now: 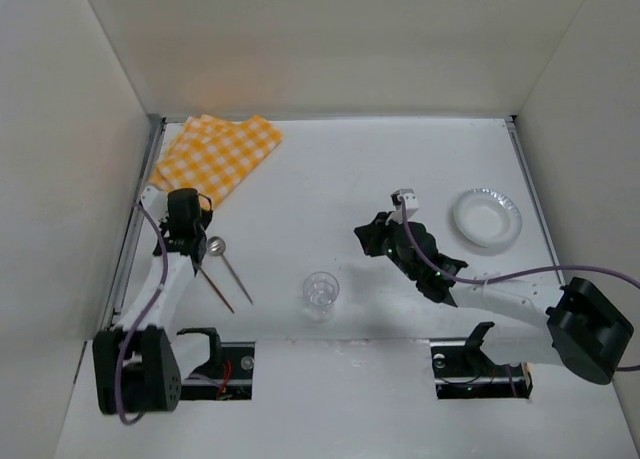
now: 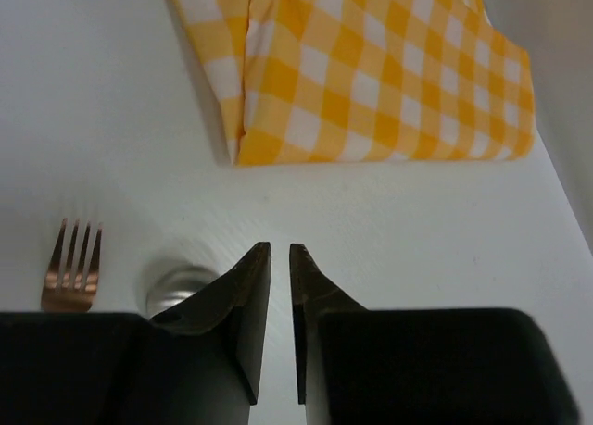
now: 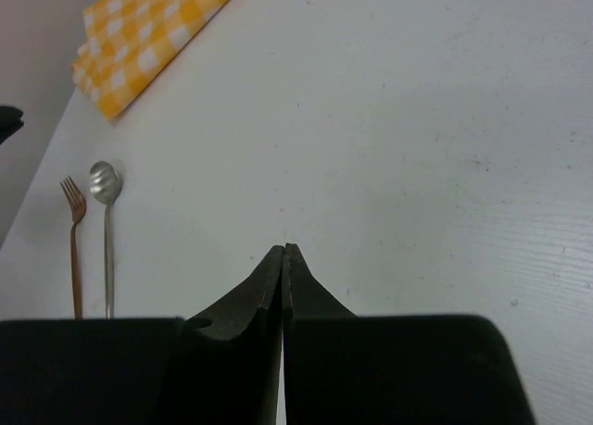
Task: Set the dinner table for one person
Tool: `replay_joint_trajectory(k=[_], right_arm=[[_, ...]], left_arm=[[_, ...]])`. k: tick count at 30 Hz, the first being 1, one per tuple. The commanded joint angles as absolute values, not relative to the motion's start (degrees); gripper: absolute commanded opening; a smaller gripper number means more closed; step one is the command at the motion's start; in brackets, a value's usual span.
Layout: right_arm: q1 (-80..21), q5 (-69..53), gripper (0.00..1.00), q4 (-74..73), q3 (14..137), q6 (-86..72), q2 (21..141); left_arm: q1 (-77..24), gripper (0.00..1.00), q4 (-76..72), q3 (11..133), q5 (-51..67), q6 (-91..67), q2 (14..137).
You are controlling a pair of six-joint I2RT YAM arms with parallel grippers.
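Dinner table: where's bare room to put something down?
Widest bare patch: far middle, between the orange-and-white checked cloth and the round white plate. Narrower gap between the silver spoon and clear glass. Crowded near left: copper fork, spoon, left gripper.

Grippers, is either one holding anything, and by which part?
Nothing is held. The left gripper has its jaws slightly apart with nothing between them; the right gripper is shut on nothing.

Bright even light on white dinner table (image 1: 330,179), soft shadow beside checked cloth (image 2: 371,64), spoon bowl (image 2: 181,281) blurred.
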State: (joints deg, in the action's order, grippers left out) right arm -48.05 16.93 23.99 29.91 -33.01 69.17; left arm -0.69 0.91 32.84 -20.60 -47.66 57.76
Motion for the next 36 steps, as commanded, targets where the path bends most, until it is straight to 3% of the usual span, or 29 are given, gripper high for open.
replay_joint_trajectory(k=[1, 5, 8, 19, 36], right_arm=[[-47.9, 15.9, 0.08, 25.7, 31.9, -32.7, 69.7], [-47.9, 15.8, 0.25, 26.1, 31.6, -32.7, 69.1], [-47.9, 15.8, 0.33, 26.5, 31.3, -32.5, 68.4], [-48.6, 15.3, 0.39, 26.5, 31.8, -32.3, 68.9], [-48.8, 14.1, 0.4, 26.7, 32.3, -32.2, 70.9]], left_arm=[[3.8, 0.18, -11.6, 39.9, -11.9, -47.8, 68.3], [7.6, 0.4, -12.5, 47.6, -10.9, -48.7, 79.7], [9.4, 0.5, -13.0, 53.6, -11.4, -47.3, 87.3], [19.2, 0.49, -9.9, 69.2, -4.7, -42.0, 103.6], [19.7, 0.46, -7.2, 77.5, -4.7, -37.4, 114.5]])
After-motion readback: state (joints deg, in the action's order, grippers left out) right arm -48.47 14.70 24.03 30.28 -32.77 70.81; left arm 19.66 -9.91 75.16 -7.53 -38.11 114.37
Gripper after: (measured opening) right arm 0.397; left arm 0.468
